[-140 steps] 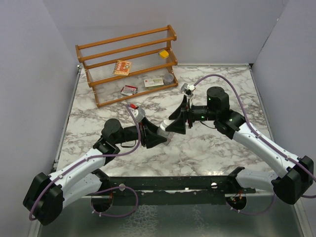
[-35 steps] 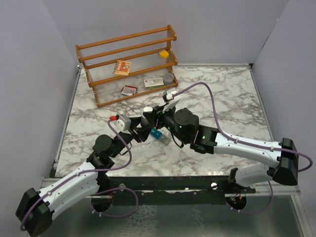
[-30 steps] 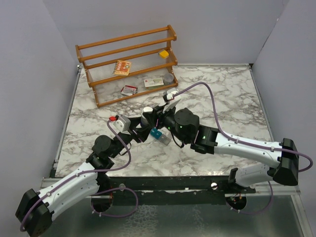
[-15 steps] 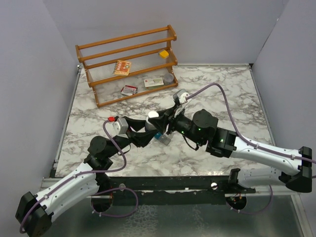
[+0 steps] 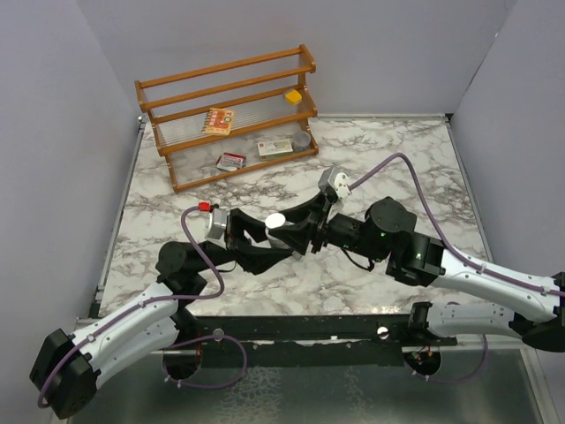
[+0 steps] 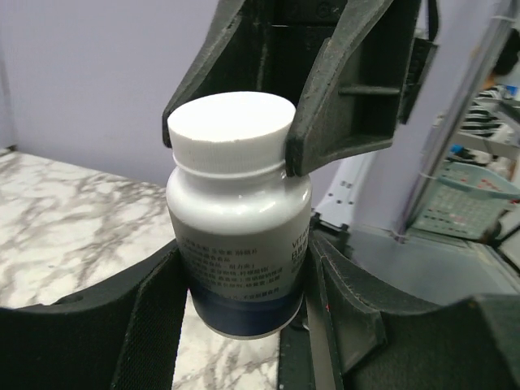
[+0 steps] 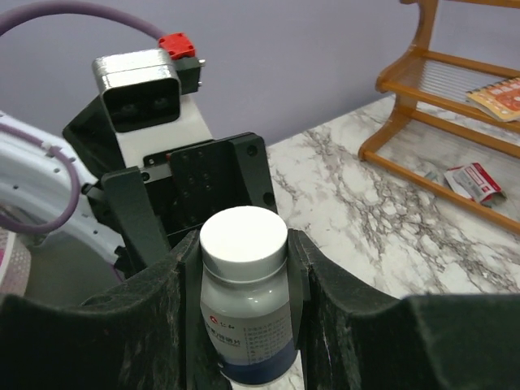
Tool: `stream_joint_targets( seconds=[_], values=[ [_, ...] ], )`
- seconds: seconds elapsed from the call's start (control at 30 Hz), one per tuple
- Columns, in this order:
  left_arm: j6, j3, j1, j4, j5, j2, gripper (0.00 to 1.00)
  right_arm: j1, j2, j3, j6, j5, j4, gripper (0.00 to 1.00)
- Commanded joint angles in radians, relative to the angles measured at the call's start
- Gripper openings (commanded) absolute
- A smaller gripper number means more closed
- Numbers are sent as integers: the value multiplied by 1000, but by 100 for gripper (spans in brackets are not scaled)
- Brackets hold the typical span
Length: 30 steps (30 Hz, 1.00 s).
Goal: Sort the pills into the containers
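Observation:
A small greyish pill bottle [image 5: 276, 221] with a white cap is held above the marble table [image 5: 397, 168] between both arms. My left gripper [image 5: 275, 237] is shut on the bottle's body [image 6: 240, 236], a finger pad [image 6: 154, 317] on each side. My right gripper [image 5: 288, 223] comes from the opposite side and is shut on the white cap [image 7: 244, 236]; its fingers [image 6: 341, 106] flank the cap in the left wrist view. The pills are not in view. The containers are hidden under the arms.
A wooden rack [image 5: 229, 115] stands at the back left of the table with a few packets, a yellow item [image 5: 293, 95] and a small round tin [image 5: 302, 139]. Grey walls close in the left, back and right sides.
Both grippers have carried the bottle a little toward the near edge. The right arm has drawn back to the right. The teal containers seen below the bottle earlier are now covered.

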Motion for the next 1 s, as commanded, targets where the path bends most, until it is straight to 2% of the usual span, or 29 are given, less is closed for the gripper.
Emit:
stream_joint_targets(
  seconds=[0.0, 0.07, 0.17, 0.37, 0.53, 0.63, 0.7, 0.8, 0.93, 0.97],
  values=[
    [-142, 42, -18, 324, 269, 35, 0, 4, 14, 13, -15, -109, -48, 31],
    [-180, 40, -18, 390, 306, 46, 0, 5, 6, 15, -23, -107, -68, 31],
    [-186, 31, -17, 406, 304, 46, 0, 5, -19, 15, -29, -74, -104, 31],
    [-142, 10, -18, 362, 247, 31, 0, 4, -78, -15, -23, -7, -113, 25],
    [-107, 13, -18, 313, 218, 12, 0, 4, -95, -32, -15, 31, -107, 17],
    [-84, 15, -18, 277, 202, -8, 0, 4, -98, -39, -12, 39, -104, 18],
    [-77, 17, -18, 265, 199, -12, 0, 5, -92, -39, -10, 41, -105, 22],
    [-71, 19, -18, 251, 198, -8, 0, 5, -91, -39, -3, 54, -102, 37],
    [-41, 11, -18, 204, 178, -10, 0, 5, -119, -48, 7, 81, -97, 68],
    [-29, 11, -18, 182, 169, -10, 0, 5, -128, -53, 12, 84, -93, 82]
  ],
)
